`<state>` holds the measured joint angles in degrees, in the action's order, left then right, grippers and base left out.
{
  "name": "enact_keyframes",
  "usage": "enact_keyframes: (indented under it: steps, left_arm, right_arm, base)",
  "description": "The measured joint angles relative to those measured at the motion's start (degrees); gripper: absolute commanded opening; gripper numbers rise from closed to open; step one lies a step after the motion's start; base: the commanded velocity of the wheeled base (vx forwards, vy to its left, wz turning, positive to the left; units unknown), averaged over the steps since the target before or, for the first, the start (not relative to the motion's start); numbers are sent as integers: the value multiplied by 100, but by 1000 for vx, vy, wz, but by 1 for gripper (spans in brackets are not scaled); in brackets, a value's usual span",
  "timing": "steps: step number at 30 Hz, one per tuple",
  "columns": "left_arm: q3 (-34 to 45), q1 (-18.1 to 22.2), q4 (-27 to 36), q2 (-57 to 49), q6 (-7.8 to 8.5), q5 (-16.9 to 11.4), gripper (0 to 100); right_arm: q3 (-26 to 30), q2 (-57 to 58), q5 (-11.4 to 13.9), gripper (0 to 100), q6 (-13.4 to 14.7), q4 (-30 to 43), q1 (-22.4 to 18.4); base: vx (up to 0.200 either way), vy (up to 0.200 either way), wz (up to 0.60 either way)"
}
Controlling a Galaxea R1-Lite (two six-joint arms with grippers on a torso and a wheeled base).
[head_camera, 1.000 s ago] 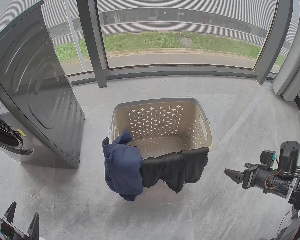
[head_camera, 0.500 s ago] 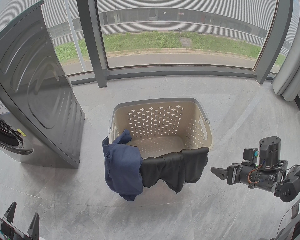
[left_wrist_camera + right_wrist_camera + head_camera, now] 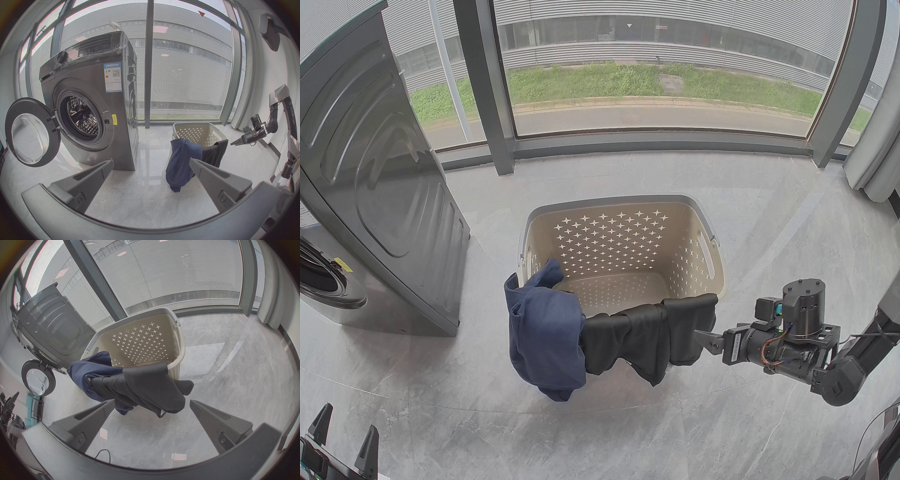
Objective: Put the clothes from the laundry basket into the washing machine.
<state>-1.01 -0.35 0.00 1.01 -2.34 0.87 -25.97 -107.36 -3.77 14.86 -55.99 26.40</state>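
Note:
A beige laundry basket (image 3: 700,250) stands on the floor in the middle of the head view. Over its near left corner hangs a blue garment (image 3: 547,331), and a black garment (image 3: 647,334) is draped over the near rim beside it. My right gripper (image 3: 705,340) is open, level with the black garment's right edge and almost touching it; in the right wrist view the black garment (image 3: 150,387) lies just beyond the open right gripper (image 3: 151,402). My left gripper (image 3: 344,434) is open and holds nothing, low at the near left. The grey washing machine (image 3: 375,175) stands left of the basket.
The washer's round door (image 3: 29,131) is swung open and its drum (image 3: 81,115) is exposed. A glass window wall (image 3: 650,75) closes the far side, with a pale curtain (image 3: 875,156) at the right. Bare grey floor (image 3: 675,425) surrounds the basket.
My right arm has swung left across the floor, from well right of the basket up to the black garment's right edge. The left gripper and the clothes have not moved.

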Motion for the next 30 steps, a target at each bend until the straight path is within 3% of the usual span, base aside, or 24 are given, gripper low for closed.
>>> enact_keyframes:
  steps: [19, 20, 30]
  left_arm:
    - [0, 2, 0, 2, 0, 0, 100]
    - [0, 0, 0, 0, 0, 0, 100]
    - [0, 0, 0, 2, -4, 0, 100]
  right_arm:
    - [-906, -1074, -24, 100, -11, -324, -2]
    - [-942, -1102, -24, 0, -13, -354, -6]
    - [-1157, -1259, 11, 0, -2, -384, -12]
  base:
    - [0, 0, 0]
    - [0, 0, 0]
    - [0, 0, 0]
